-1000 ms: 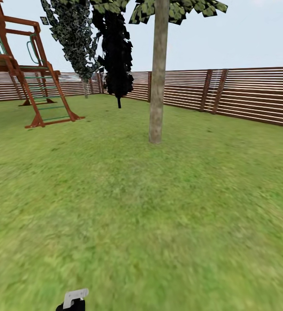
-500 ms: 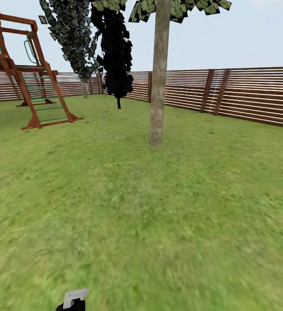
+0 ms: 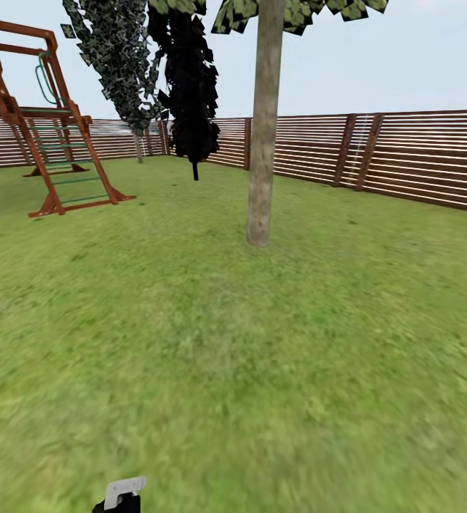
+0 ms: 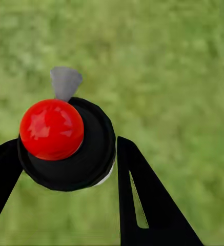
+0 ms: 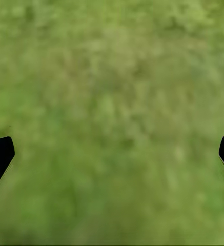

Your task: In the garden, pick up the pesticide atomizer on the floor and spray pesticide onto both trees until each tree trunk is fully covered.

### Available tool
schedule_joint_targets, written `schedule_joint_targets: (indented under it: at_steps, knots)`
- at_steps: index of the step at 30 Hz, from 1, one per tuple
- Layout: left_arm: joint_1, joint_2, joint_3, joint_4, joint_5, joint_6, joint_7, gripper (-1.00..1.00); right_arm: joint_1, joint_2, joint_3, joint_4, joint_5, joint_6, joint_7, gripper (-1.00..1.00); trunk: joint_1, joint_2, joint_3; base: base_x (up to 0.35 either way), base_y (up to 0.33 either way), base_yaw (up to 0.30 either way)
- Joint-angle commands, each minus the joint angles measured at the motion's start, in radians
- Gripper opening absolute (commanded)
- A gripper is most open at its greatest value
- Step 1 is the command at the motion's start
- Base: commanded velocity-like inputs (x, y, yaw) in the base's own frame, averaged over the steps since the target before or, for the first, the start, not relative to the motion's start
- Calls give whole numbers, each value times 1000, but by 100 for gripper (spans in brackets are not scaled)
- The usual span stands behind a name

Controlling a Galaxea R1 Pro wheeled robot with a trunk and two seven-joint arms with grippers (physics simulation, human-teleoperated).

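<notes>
The left gripper point(image 4: 65, 169) has its jaws clamped on the pesticide atomizer point(image 4: 65, 143), black body between the two fingers, red cap toward the camera and grey nozzle pointing forward over the grass point(image 4: 173, 66). In the head view its white head point(image 3: 125, 487) shows at the lower edge, left of centre. Ahead stands a tree trunk point(image 3: 263, 128), upright, before the slat fence point(image 3: 418, 153); a wooden climbing frame point(image 3: 48, 142) stands far left. The right gripper point(image 5: 112, 154) hangs open above grass.

Nothing readable anywhere, no labels, brands, numbers or signs on anything in these shots, just plain surfaces.
</notes>
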Motion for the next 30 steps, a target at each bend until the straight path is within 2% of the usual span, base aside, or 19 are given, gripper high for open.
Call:
schedule_joint_targets:
  at_steps: [1,30]
  knots:
    - [0,0,0,0,0,0,0,-100,0,0,0,0,0,0,0,100,0,0,0,340,0,0]
    - [0,0,2,2,0,0,0,-100,0,0,0,0,0,0,0,100,0,0,0,340,0,0]
